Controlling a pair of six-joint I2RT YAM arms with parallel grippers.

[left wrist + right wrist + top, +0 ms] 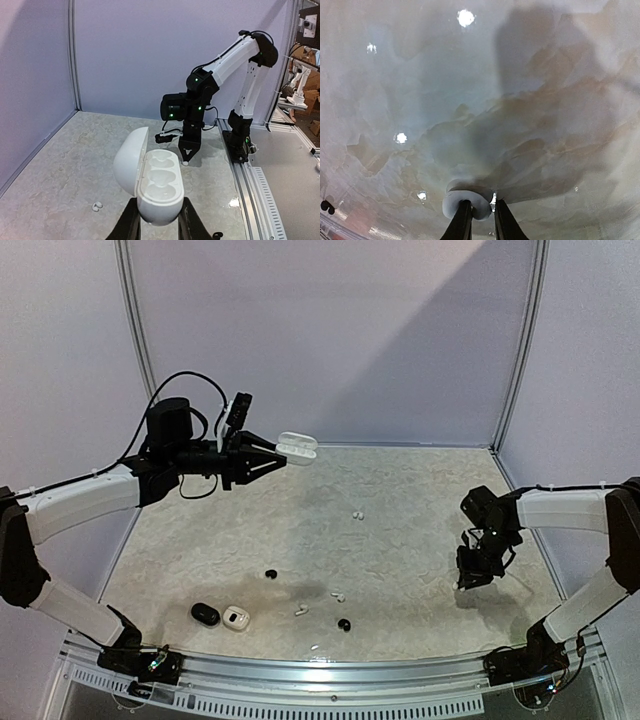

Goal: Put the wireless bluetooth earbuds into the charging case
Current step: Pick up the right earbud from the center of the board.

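Left gripper (159,222) is clamping the open white charging case (159,187) up off the table, upper left of the top view; both wells are sitting empty. Right gripper (482,220) is open over a white earbud (455,200) at table level, right side. Nothing is inserted yet, and the other earbuds (338,596) are lying loose, lower centre.

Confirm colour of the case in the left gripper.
White, lid and wells alike; charging case shows best in left wrist view.
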